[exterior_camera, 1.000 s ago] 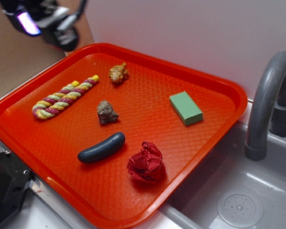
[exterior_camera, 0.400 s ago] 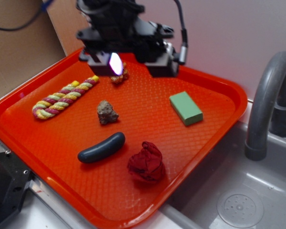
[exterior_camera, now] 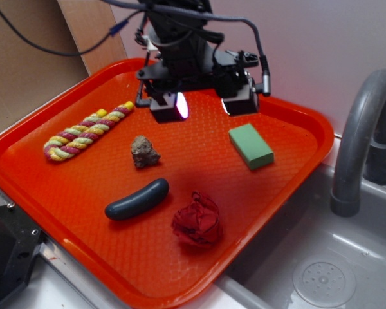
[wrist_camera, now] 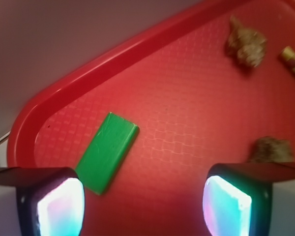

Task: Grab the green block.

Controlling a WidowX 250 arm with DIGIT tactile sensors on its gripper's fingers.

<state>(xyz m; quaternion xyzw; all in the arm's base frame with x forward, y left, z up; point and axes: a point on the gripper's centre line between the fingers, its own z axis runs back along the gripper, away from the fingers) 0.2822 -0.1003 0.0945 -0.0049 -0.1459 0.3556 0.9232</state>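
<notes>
Exterior view: orange tray (exterior_camera: 296, 167) beside a sink (exterior_camera: 321, 270).
Block (exterior_camera: 251, 146): green, flat on the tray's right part, untouched.
Gripper (exterior_camera: 202, 106): above the tray's far side, left of the block, fingers (wrist_camera: 61, 206) apart, empty.
Rock (exterior_camera: 144, 152): mid-tray.
Sausage (exterior_camera: 136, 199): nearer front.
Red cloth (exterior_camera: 197, 220): beside sausage.
Rope (exterior_camera: 83, 132): left.

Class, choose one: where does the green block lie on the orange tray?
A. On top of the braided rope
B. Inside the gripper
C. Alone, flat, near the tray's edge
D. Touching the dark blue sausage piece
C: the green block lies flat on the orange tray, touching nothing, with the open gripper above the tray.
</notes>
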